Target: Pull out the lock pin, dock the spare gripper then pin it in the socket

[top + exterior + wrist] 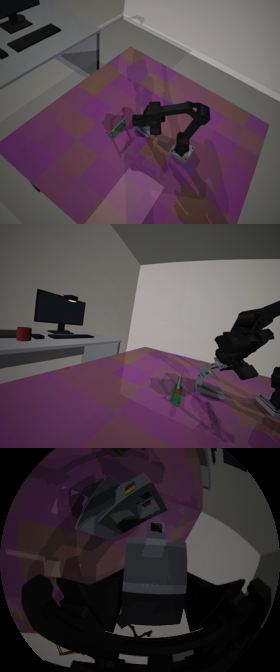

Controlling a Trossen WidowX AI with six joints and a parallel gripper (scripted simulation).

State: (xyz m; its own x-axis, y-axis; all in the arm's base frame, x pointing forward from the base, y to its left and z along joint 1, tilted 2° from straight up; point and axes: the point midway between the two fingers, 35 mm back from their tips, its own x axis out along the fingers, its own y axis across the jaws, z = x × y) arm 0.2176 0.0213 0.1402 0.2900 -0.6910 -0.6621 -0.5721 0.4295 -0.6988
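My gripper is shut on the spare gripper, a grey block whose spigot has a square hole and points out ahead of the fingers. The grey mount stands on the table, with a tilted socket head and a yellow mark. The spigot is close to the socket head, outside it, with a small gap in the wrist view. The lock pin, with a red head, lies along the green rack. The arm hides much of the mount in the top view.
The green rack stands beside the mount, on the side away from the arm's base. A desk with a monitor, a keyboard and a red mug is farther off. The checkered tabletop carries several shadows.
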